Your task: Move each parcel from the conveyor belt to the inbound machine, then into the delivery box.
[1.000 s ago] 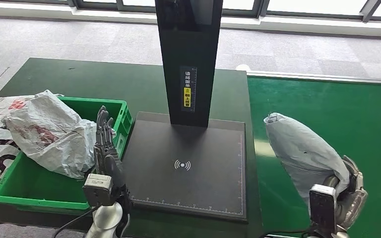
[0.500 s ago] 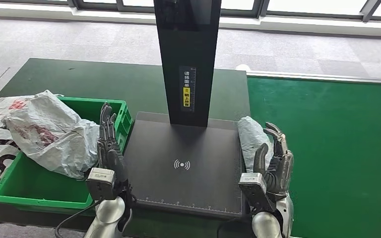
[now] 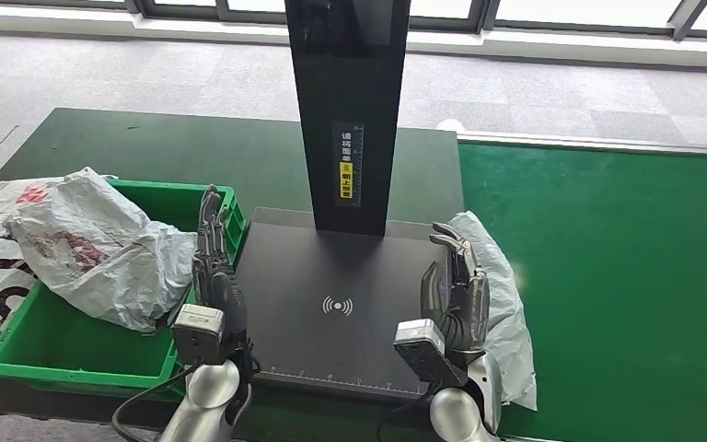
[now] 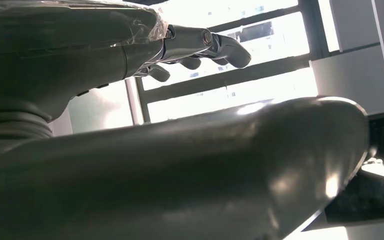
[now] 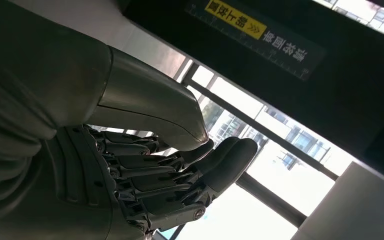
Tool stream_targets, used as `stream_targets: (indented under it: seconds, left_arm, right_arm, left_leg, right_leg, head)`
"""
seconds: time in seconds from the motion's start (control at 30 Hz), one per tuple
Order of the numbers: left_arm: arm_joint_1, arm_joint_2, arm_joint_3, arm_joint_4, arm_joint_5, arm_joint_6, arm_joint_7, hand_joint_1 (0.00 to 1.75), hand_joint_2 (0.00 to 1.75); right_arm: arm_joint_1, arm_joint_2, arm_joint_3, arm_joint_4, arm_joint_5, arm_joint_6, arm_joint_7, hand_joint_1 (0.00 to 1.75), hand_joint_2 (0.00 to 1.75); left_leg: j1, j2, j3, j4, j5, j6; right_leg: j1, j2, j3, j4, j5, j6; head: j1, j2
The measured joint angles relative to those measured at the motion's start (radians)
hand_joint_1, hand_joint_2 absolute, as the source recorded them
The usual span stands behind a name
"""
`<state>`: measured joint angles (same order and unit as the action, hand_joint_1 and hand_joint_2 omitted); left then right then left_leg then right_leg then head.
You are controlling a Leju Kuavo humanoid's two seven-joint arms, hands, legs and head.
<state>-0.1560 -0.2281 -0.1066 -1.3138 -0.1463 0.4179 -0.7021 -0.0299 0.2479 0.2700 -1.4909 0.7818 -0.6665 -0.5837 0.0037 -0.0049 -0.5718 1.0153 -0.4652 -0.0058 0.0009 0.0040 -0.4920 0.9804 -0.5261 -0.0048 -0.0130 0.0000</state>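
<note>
Parcel (image 3: 492, 295), a grey poly mailer, lies at the right edge of the inbound machine's black scan plate (image 3: 331, 350), mostly draped over onto the green conveyor belt (image 3: 626, 276) rather than on the plate. Right hand (image 3: 456, 290) stands edge-up just left of it, back of the hand against the bag as far as head view shows; fingers extended & lightly curled, close together, clamped on nothing (right wrist view shows the same, nothing in the palm). Left hand (image 3: 212, 267) stands upright at the plate's left edge, between the plate & the green delivery box (image 3: 18, 354); fingers straight, apart from any object, empty.

Judgement: step in hand is getting the parcel onto the scan plate, approx under the black column (image 3: 350, 110). It's not there yet, so the task is early for this parcel.

To do it well:
- Right hand is on the wrong side of the bag for a push inward; prob. needs to go over or round it & grasp from the far right, or pinch the near fold.
- Thin film is slippery & floppy, so take a bunched fold, not a flat face.
- Aim for the centre NFC-style mark (image 3: 338, 306), bag lying flat.
- Box already holds a crumpled white bag (image 3: 92, 249); left hand should stay ready for the later transfer w/o snagging it.
</note>
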Motion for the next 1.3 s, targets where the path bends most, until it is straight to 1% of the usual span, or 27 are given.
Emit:
stream_targets:
  seconds: [0.07, 0.2, 0.3, 0.43, 0.47, 0.63, 0.8, 0.9, 1.03, 1.2, 1.3]
  left_arm:
    - [-0.005, -0.001, -0.009, 0.006, 0.001, -0.001, 0.0, 0.0, 0.0]
    - [-0.01, -0.004, -0.017, 0.016, 0.002, -0.002, 0.0, 0.0, 0.0]
    - [-0.008, -0.004, -0.018, 0.02, 0.002, 0.005, 0.0, 0.0, 0.0]
    - [0.054, 0.002, -0.018, -0.038, 0.003, 0.037, 0.0, 0.0, 0.0]
    - [0.067, 0.004, -0.018, -0.051, 0.003, 0.039, -0.001, 0.0, 0.0]
    - [0.092, 0.011, -0.018, -0.083, 0.001, 0.041, -0.001, 0.0, 0.0]
    - [0.111, 0.015, -0.017, -0.103, -0.008, 0.04, -0.001, 0.0, 0.0]
    - [0.116, 0.015, -0.017, -0.109, -0.01, 0.04, -0.001, 0.0, 0.0]
    - [0.119, 0.015, -0.017, -0.113, -0.011, 0.04, -0.001, 0.0, 0.0]
    - [0.12, 0.015, -0.017, -0.116, -0.027, 0.028, -0.001, 0.0, 0.0]
    - [0.121, 0.013, -0.017, -0.117, -0.04, 0.019, 0.0, 0.0, 0.0]
  right_arm:
    - [-0.006, 0.0, 0.027, 0.006, -0.005, -0.002, 0.002, 1.75, 1.75]
    - [-0.012, 0.0, 0.057, 0.014, -0.009, -0.003, 0.004, 0.0, 1.75]
    - [-0.016, 0.0, 0.066, 0.02, 0.009, -0.005, 0.028, 0.0, 1.75]
    - [-0.022, -0.005, 0.037, 0.018, 0.134, -0.026, 0.137, 0.0, 1.75]
    - [-0.021, -0.008, 0.027, 0.014, 0.152, -0.029, 0.151, 0.0, 1.75]
    - [0.009, -0.014, -0.018, -0.034, 0.23, -0.033, 0.177, 0.0, 1.75]
    - [0.084, -0.018, -0.1, -0.12, 0.257, -0.034, 0.211, 0.0, 1.75]
    - [0.115, -0.022, -0.127, -0.156, 0.262, -0.034, 0.225, 0.0, 1.75]
    - [0.134, -0.025, -0.142, -0.18, 0.269, -0.034, 0.236, 0.0, 1.75]
    - [0.16, -0.027, -0.146, -0.203, 0.315, -0.034, 0.32, 0.0, 1.75]
    - [0.173, -0.029, -0.146, -0.227, 0.338, -0.034, 0.347, 0.0, 1.75]
  left_leg:
    - [0.0, 0.0, 0.0, 0.0, 0.0, 0.0]
    - [0.0, 0.0, 0.0, 0.0, 0.0, 0.0]
    - [0.0, 0.0, -0.001, 0.0, 0.0, 0.0]
    - [0.0, 0.0, -0.001, 0.0, 0.0, 0.0]
    - [0.0, 0.0, -0.001, 0.0, 0.0, 0.0]
    - [0.0, -0.001, -0.002, 0.0, 0.0, 0.0]
    - [-0.001, -0.001, -0.002, 0.0, 0.0, 0.0]
    - [-0.001, -0.001, -0.002, 0.0, 0.0, 0.0]
    - [-0.001, -0.001, -0.002, 0.0, 0.0, 0.0]
    - [-0.001, -0.001, -0.002, 0.0, 0.0, 0.0]
    - [-0.001, -0.001, -0.002, 0.0, 0.0, 0.0]
  right_leg:
    - [0.0, 0.0, 0.0, 0.0, 0.0, 0.0]
    - [0.0, 0.0, 0.0, 0.0, 0.0, 0.0]
    - [0.0, 0.0, 0.0, 0.0, 0.0, 0.0]
    - [0.0, 0.0, -0.001, 0.0, 0.0, 0.0]
    - [0.0, 0.0, -0.002, 0.0, 0.0, 0.0]
    - [-0.001, -0.001, -0.002, 0.0, 0.0, 0.0]
    - [-0.001, -0.001, -0.002, 0.0, 0.0, 0.0]
    - [-0.001, -0.001, -0.003, 0.0, 0.0, 0.0]
    - [-0.001, -0.001, -0.003, 0.0, 0.0, 0.0]
    - [-0.001, -0.001, -0.003, 0.0, 0.0, 0.0]
    - [-0.001, -0.001, -0.002, 0.0, 0.0, 0.0]
  head:
    - [0.0, 0.0]
    - [0.0, 0.0]
    - [0.0, 0.0]
    - [0.0, 0.0]
    - [0.0, 0.0]
    - [0.0, 0.0]
    - [0.0, 0.0]
    - [0.0, 0.0]
    - [0.0, 0.0]
    - [0.0, 0.0]
    - [0.0, 0.0]
